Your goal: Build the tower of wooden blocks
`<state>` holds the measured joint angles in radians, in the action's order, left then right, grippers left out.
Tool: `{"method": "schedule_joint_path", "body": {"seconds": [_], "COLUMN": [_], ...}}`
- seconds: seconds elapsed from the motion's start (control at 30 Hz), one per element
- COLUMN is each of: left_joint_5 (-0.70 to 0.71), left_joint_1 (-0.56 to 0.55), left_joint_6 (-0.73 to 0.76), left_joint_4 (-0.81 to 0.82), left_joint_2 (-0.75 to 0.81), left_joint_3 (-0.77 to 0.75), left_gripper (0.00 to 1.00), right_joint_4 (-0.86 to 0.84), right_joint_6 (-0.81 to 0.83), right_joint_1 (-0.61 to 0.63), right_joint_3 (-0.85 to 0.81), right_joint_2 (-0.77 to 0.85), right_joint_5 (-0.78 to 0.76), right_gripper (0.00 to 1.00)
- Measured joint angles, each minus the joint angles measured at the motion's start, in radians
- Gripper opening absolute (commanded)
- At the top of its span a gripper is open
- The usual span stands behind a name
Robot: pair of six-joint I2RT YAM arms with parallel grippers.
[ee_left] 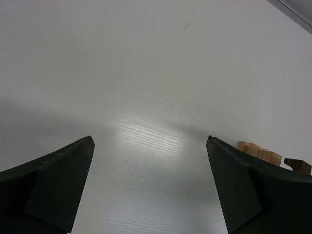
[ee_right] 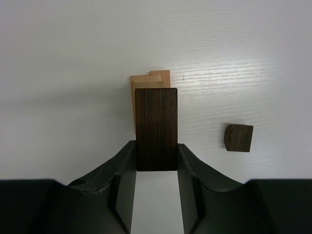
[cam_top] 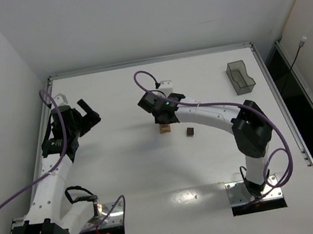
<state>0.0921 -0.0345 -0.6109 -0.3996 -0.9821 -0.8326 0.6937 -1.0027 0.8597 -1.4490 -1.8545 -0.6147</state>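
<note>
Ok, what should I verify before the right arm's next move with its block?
1. Grip: right gripper shut on dark brown oblong wooden block: ok.
2. Held block above light tan wooden stack: ok.
3. Block touching stack: cannot tell.
4. Tan layers aligned: not ok, slightly twisted.
5. Loose small dark brown wooden block apart from stack: ok.
6. Idle left gripper open, away from stack: ok.

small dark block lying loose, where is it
Top view, near the middle: the small dark block lies alone, just right of the tan stack and apart from it.
</note>
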Motion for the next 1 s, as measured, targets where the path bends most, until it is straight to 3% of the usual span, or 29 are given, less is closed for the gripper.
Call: {"method": "schedule_joint_path", "body": {"seconds": [1.0], "left_joint_5": [-0.018], "left_joint_1": [0.000], "left_joint_6": [0.000], "left_joint_4": [0.021], "left_joint_2": [-0.005], "left_joint_3": [0.005], "left_gripper": [1.00], "right_joint_4": [-0.076], "right_joint_6": [0.109], "right_joint_1": [-0.015], "right_joint_3": [0.002], "right_joint_2": [-0.031], "right_joint_5": [0.051], "right_gripper": [0.00]}}
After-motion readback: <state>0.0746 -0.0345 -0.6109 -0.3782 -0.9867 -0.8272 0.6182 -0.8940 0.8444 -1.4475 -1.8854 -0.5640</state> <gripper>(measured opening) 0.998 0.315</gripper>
